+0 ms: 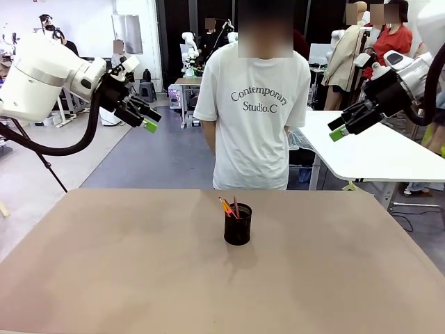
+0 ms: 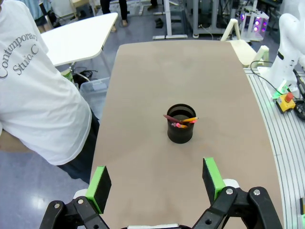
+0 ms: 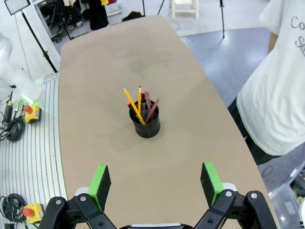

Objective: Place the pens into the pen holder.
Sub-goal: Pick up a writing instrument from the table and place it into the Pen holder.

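1. Black mesh pen holder stands mid-surface, in front of the person; the pens sit inside it, tips up.
2. I judge the placing done; nothing calls for a further grasp.
3. Left gripper and right gripper hang high, well apart from the holder, jaws apart and empty.
4. Surface around the holder lies bare out to its edges.

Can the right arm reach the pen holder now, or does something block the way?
Probably yes. The right gripper is open and holds nothing, raised above the table. Nothing lies between it and the pen holder, and the person stands behind the far edge.
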You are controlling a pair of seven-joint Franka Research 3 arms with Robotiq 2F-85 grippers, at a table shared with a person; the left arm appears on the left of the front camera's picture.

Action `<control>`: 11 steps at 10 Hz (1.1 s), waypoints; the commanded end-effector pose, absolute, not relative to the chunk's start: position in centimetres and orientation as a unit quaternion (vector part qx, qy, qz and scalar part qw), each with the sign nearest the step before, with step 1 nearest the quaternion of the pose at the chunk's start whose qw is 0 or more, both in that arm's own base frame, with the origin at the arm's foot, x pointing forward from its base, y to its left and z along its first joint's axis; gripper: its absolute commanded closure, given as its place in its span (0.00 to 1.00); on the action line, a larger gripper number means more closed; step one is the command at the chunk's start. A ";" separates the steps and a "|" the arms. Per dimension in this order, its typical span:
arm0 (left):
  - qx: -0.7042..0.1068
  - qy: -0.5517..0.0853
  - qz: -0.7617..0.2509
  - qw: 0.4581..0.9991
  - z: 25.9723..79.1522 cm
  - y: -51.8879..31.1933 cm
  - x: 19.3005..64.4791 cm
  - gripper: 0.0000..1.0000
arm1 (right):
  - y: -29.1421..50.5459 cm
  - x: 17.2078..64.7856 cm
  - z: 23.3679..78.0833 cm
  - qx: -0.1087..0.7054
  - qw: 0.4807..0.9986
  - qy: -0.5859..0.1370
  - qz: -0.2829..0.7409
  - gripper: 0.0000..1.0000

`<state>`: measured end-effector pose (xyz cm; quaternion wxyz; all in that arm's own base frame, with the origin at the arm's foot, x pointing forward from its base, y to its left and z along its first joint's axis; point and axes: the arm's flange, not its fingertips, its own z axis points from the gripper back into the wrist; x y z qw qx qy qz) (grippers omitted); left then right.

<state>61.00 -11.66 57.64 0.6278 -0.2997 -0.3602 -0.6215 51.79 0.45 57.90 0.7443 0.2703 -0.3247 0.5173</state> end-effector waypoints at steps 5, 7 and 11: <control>-0.298 -0.361 -0.621 0.628 57.7 -11.5 61.0 0.00 | 0.6 51.7 58.0 0.270 0.744 -0.325 0.518 0.00; -0.298 -0.361 -0.621 0.628 57.7 -11.5 61.0 0.00 | 0.6 51.7 58.0 0.270 0.744 -0.325 0.518 0.00; -0.298 -0.361 -0.621 0.628 57.7 -11.5 61.0 0.00 | 0.6 51.7 58.0 0.270 0.744 -0.325 0.518 0.00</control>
